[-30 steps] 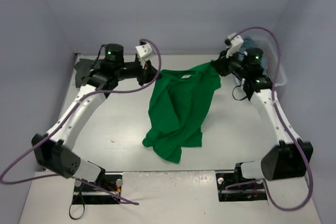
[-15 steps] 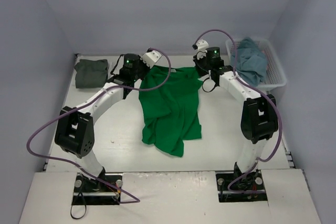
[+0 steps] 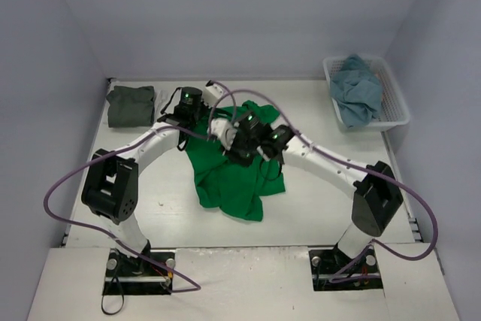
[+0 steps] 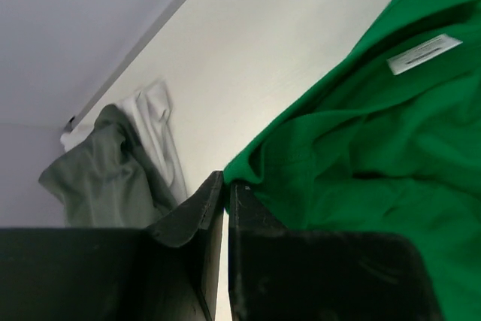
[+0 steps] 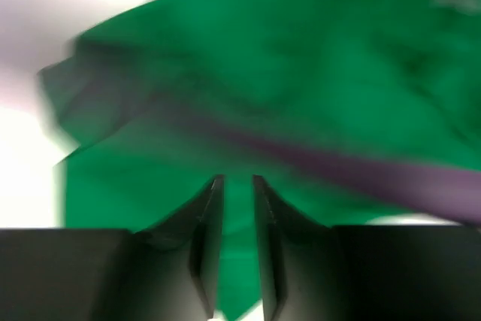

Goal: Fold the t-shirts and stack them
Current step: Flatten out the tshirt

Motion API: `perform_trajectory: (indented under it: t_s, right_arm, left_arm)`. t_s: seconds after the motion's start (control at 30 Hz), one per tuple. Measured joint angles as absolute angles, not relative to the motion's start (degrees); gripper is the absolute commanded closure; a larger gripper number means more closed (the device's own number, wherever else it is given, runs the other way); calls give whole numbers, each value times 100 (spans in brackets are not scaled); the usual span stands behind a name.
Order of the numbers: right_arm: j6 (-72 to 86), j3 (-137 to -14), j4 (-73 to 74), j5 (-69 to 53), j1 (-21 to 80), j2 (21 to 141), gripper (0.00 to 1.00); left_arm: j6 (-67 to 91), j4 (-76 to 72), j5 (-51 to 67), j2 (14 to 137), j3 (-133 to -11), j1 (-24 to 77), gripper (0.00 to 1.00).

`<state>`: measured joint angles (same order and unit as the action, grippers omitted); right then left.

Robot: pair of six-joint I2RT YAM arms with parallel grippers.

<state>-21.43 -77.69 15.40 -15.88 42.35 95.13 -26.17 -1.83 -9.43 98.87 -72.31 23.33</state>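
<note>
Though view blurs, right claw [image 5: 237, 180] slightly parted over green shirt [image 3: 233, 186]; left claw [image 4: 227, 180] pinches shirt edge.

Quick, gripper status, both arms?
Left gripper: shut, tips at the edge of the green t-shirt; grip on it cannot be told.
Right gripper: jaws slightly apart over the green t-shirt, holding nothing.

Plain colours throughout.
Bright green shirt [image 3: 233, 178], white label [image 4: 425, 52]; olive-grey shirt [image 3: 131, 104] with white cloth [image 4: 161, 122], perhaps another shirt; dusty blue shirt [image 3: 357, 95] in white slatted basket [image 3: 394, 103]; white table [image 3: 165, 216].
</note>
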Motion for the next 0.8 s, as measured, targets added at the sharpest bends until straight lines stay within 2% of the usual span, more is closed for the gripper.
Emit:
perform_trajectory:
  t_s: [0.07,0.13,0.3,0.5,0.63,0.8]
  right_arm:
    - [-2294,-7513,1739,-1815,4770,9435,100]
    - [-2263,-7312,1778,-2027,5096,9432,100]
    - [-2434,-7087,1787,-2342,4980,9428,100]
    - [-2759,-6694,2051,-2508,5221,9653,100]
    - [-2867,-6689,2049,-2587,5323,10073,100]
    - [-2888,-6702,2014,-2602,5507,10492,100]
  left_arm:
    - [-2637,-143,-1105,9887,-7220,2333,100]
    - [-2751,-143,-1256,9835,-7096,2335,100]
    - [-2851,34,-1507,9793,-6873,2285,100]
    - [-2029,1050,-937,9806,-7717,1216,100]
    - [-1555,1221,-567,9804,-8103,486,100]
    - [-1293,1511,-294,9935,-8095,301,100]
